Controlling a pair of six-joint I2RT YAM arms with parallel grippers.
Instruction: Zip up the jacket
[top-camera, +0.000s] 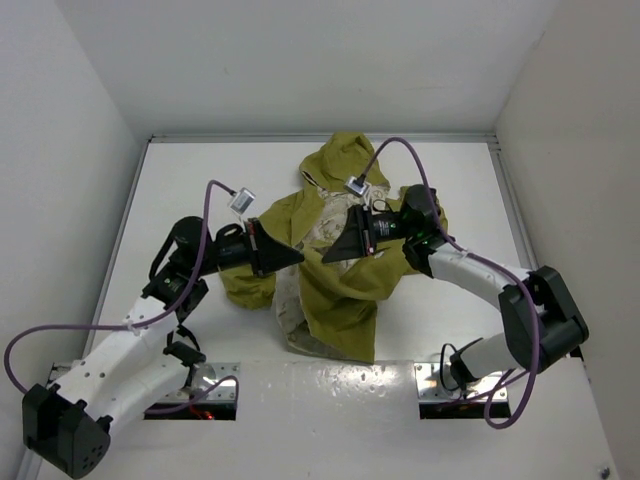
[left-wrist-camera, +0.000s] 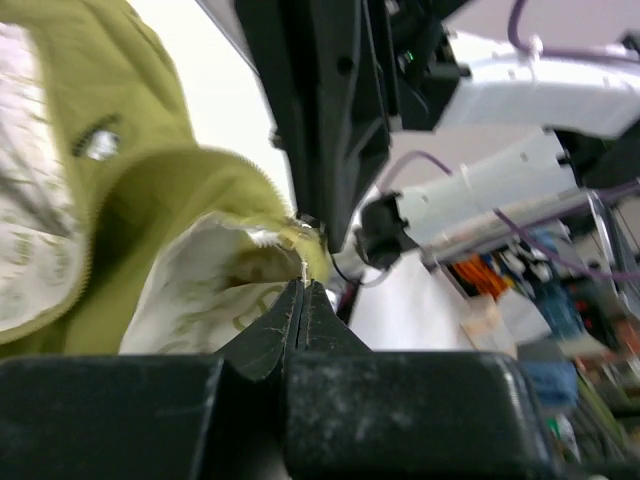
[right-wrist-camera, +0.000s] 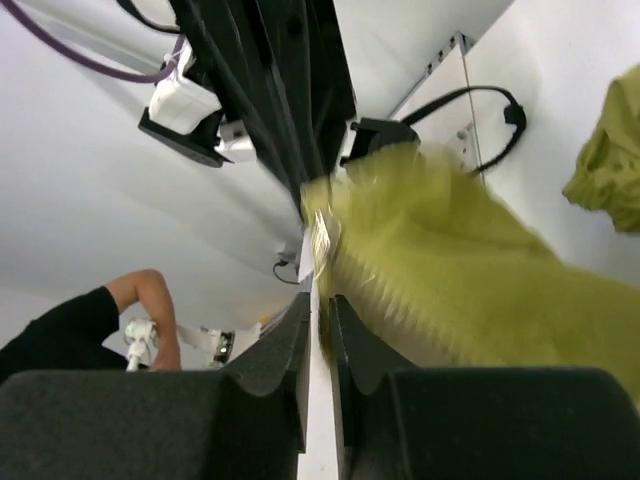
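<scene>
Seeing the jacket (top-camera: 340, 290) spread out in the middle of the tabletop (top-camera: 470, 190). Pinching its zipper edge with the left fingers (left-wrist-camera: 270, 340), squeezing tight together. Gripping its green cloth with the right fingers (right-wrist-camera: 355, 345), nearly closed.

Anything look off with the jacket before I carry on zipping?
The jacket is spread out on the table, front open with cream lining showing. The left gripper and right gripper both pinch its edge close together. Nothing looks torn.
</scene>
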